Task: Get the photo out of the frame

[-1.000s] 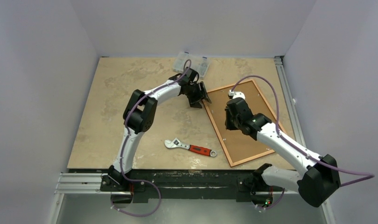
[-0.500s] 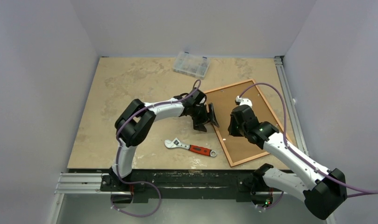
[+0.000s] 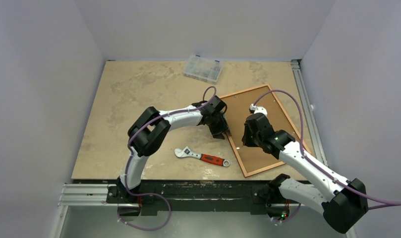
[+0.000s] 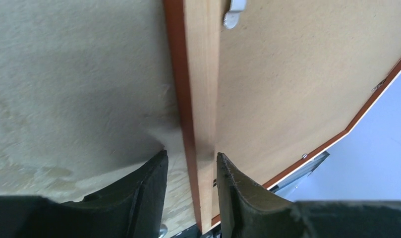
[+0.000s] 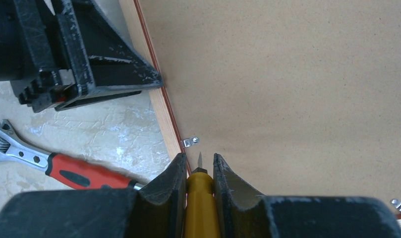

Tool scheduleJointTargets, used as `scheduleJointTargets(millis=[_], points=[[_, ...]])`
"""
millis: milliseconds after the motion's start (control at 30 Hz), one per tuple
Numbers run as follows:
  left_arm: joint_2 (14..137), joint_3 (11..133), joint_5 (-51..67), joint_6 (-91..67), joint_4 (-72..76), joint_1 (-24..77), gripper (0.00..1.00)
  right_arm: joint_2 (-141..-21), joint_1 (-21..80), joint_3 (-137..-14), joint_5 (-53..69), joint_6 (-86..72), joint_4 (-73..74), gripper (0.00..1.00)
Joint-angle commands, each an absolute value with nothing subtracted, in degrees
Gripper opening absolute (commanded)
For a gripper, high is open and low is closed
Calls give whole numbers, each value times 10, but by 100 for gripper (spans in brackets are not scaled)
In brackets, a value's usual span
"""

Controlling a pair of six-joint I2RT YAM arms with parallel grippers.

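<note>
The frame (image 4: 200,74), narrow red-orange wood moulding, is laid face down on the right of the mottled beige table (image 3: 139,89). Its matte brown backing board (image 5: 287,74) is turned up and the photo is hidden. One long rail is straddled by the spread fingers of the left gripper (image 4: 191,163). A yellow-handled tool (image 5: 202,208) is pinched by the right gripper (image 5: 198,158), its metal tip just beside a small clip (image 5: 189,142) at that edge.

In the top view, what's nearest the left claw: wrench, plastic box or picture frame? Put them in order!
1. Picture frame, its edge inside the left claw.
2. Wrench, below it in the picture.
3. Plastic box, at the back.
</note>
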State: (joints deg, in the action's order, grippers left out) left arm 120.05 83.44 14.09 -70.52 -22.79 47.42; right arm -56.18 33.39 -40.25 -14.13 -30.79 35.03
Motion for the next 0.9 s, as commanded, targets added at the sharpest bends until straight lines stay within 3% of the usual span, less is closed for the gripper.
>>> scheduleJointTargets(millis=[0, 167, 333, 600, 867], points=[[1232, 892, 89, -713, -286, 479, 39, -559, 340, -418, -155, -310, 345, 0], [1246, 915, 91, -689, -290, 478, 49, -569, 348, -418, -159, -309, 342, 0], [1265, 916, 117, -680, -274, 469, 26, -575, 350, -425, -166, -305, 339, 0], [1269, 910, 168, -621, -227, 425, 6, -617, 376, -435, -188, -307, 319, 0], [1307, 963, 236, -555, -238, 389, 0, -688, 387, -480, -209, -308, 293, 0]])
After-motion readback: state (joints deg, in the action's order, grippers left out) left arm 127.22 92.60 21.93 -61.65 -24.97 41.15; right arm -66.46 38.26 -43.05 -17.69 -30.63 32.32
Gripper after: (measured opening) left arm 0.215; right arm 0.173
